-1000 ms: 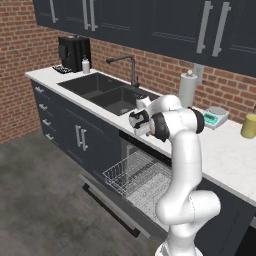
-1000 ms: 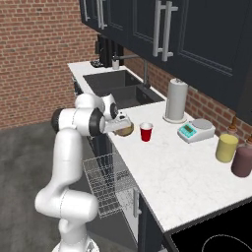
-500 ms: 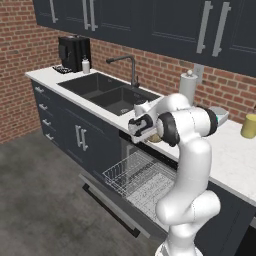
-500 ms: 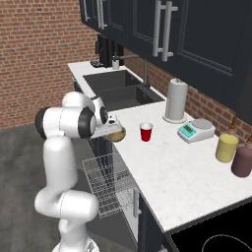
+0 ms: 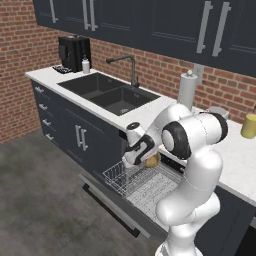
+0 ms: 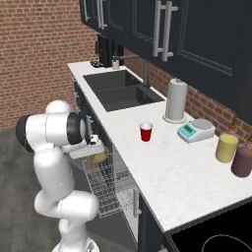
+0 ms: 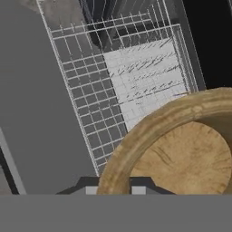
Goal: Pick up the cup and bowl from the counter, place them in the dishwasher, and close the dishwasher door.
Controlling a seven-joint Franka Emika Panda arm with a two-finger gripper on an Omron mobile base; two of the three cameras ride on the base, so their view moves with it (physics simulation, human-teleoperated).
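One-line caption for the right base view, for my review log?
Claw carries the wooden bowl over the pulled-out dishwasher rack; the red cup waits on the counter.

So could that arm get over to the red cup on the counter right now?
Probably not yet: its fingers are shut on the bowl, held over the dishwasher rack. The cup stands in open counter space with nothing close around it, so once the bowl is released the way looks free.
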